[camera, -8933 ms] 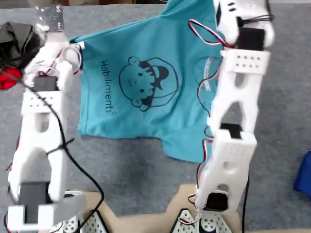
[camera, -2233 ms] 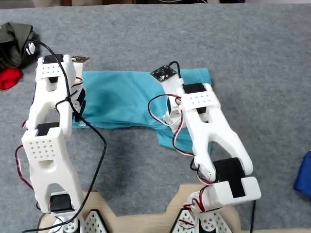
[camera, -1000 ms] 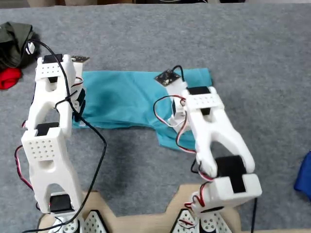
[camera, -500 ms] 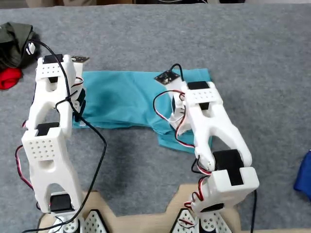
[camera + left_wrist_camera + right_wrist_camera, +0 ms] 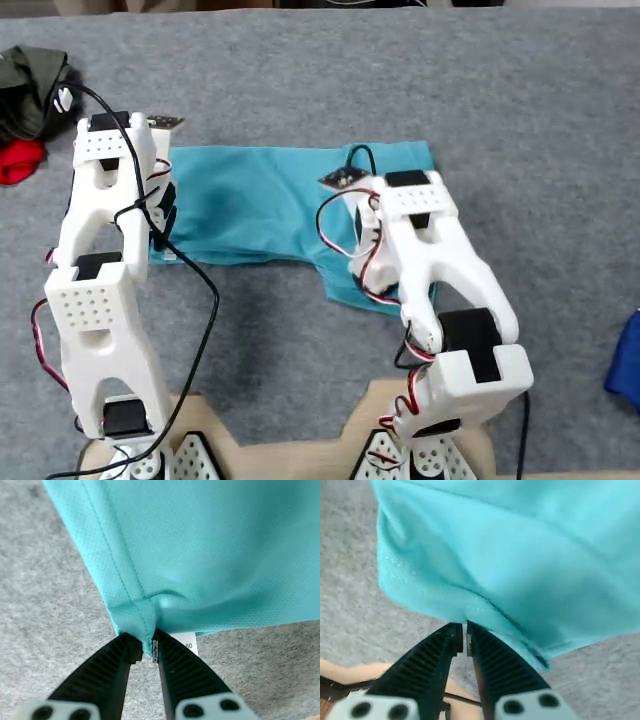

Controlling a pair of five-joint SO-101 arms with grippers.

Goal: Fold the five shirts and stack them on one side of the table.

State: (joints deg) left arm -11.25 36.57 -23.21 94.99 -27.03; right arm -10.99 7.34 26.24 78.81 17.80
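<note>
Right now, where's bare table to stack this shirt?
Bare table: the wide far strip beyond the teal shirt, and the right side between the right arm and the blue cloth. Crowded: the far-left corner with the dark garment and red garment, and the middle, where the left gripper and right gripper pinch the shirt.

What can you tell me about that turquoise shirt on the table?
The turquoise shirt is a fine-meshed knit with stitched hems, folded into a band lying flat on the grey table, one flap poking out toward the near edge. The left pincer pinches a hem corner beside a white label; the right pincer pinches a fold.
</note>
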